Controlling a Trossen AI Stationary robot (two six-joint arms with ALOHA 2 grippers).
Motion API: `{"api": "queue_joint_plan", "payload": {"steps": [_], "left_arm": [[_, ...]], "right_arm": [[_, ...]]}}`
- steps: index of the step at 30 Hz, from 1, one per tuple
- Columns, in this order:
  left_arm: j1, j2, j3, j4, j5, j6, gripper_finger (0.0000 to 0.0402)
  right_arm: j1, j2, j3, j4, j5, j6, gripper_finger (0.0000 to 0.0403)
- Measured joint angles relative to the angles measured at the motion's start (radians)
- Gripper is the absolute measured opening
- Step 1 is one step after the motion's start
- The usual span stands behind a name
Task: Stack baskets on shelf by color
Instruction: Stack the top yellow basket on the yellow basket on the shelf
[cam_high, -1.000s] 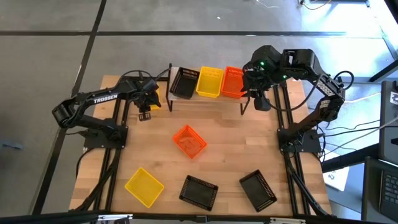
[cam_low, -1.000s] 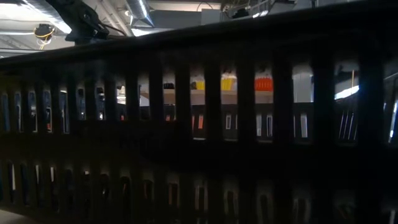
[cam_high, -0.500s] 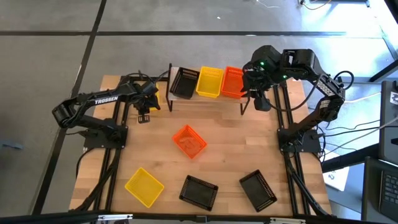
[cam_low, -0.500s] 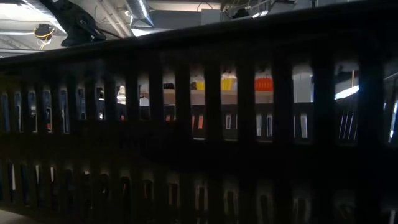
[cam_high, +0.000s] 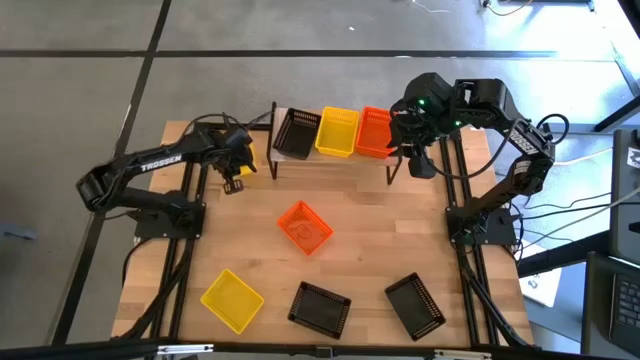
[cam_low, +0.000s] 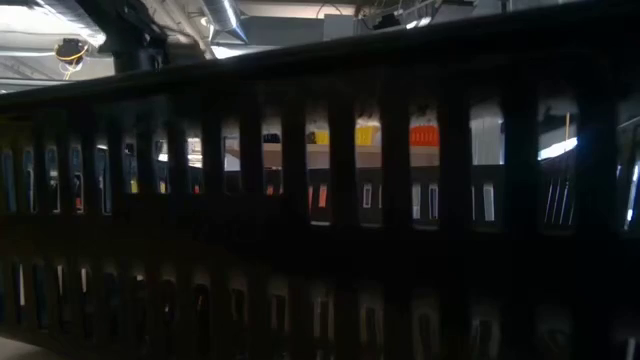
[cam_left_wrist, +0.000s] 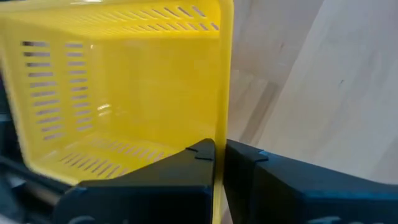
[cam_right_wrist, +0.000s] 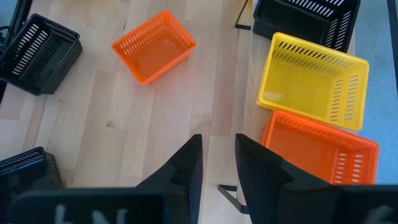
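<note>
The left wrist view shows what the other views do not: the left tool (cam_left_wrist: 219, 155) is squeezed shut on the thin side wall of a yellow basket (cam_left_wrist: 124, 87), with one finger inside it and one outside. This held basket is bright yellow with rows of little slots in its walls. From high up, only a bit of its yellow peeks out past that tool (cam_high: 236, 172), just beside the left end of the shelf (cam_high: 330, 160). The right wrist view shows the right tool (cam_right_wrist: 217, 163) with its fingers a little apart and nothing between them. Right past its fingers an orange basket (cam_right_wrist: 320, 149) sits on the shelf, touching another yellow one (cam_right_wrist: 314, 81), and a black one (cam_right_wrist: 308, 18) comes after that. Farther off on the counter (cam_right_wrist: 155, 130) lies a loose orange basket (cam_right_wrist: 153, 45), with two black baskets (cam_right_wrist: 38, 53) near it. Only the high view shows one more yellow basket (cam_high: 232, 299) down at the near edge, well apart from both tools. In the low view, a dark slotted basket wall (cam_low: 320, 250) fills almost everything, and bits of color show through the slots.
</note>
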Motion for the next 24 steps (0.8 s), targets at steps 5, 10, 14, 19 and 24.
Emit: {"api": "queue_joint_plan", "payload": {"steps": [5, 10, 14, 19, 24], "left_arm": [[-0.031, -0.090, 0.085, -0.097, -0.079, -0.054, 0.0001], [-0.079, -0.163, 0.190, -0.180, -0.165, -0.122, 0.0001], [-0.153, -0.186, 0.299, -0.187, -0.206, -0.163, 0.0001], [-0.296, -0.166, 0.444, -0.188, -0.339, -0.122, 0.0000], [-0.398, -0.074, 0.596, -0.179, -0.402, -0.045, 0.0000]], "right_arm": [[0.000, 0.000, 0.000, 0.000, 0.000, 0.000, 0.0092], [0.000, 0.000, 0.000, 0.000, 0.000, 0.000, 0.0092], [0.000, 0.000, 0.000, 0.000, 0.000, 0.000, 0.0092], [0.000, 0.000, 0.000, 0.000, 0.000, 0.000, 0.0092], [0.000, 0.000, 0.000, 0.000, 0.000, 0.000, 0.0092]]}}
